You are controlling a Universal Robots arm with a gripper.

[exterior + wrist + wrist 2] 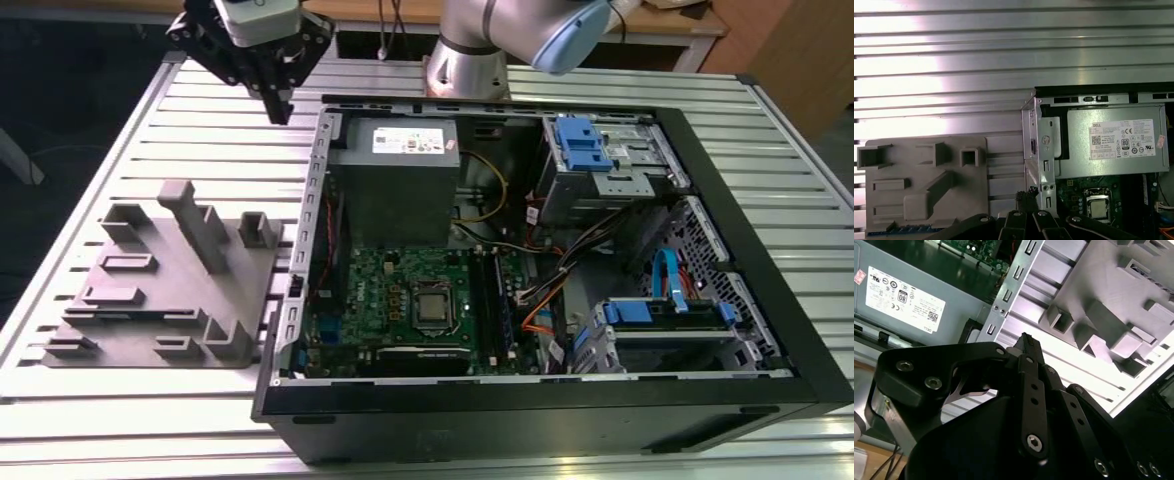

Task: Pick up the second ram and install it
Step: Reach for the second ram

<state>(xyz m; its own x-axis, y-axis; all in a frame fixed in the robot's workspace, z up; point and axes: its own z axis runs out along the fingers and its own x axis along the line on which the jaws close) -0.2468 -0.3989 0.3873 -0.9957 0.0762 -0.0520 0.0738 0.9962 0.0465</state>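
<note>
My gripper (279, 112) hangs above the slatted table at the back, on the exterior view's left of the open computer case (534, 420). Its black fingers (1026, 342) are shut to a point with nothing visible between them. A grey plastic block (160, 290) with upright slotted posts lies on the table in front of the gripper, also in both wrist views (1104, 315) (924, 190). A thin bluish strip (909, 231) runs along one part of the block; I cannot tell whether it is the second ram. Long dark memory slots (490, 305) run beside the processor socket (434, 303).
The grey power-supply box (398, 175) sits at the back of the case, close to the gripper. Drive bays with blue clips (587, 150) and loose cables fill the case's right side. The arm's base (467, 60) stands behind the case.
</note>
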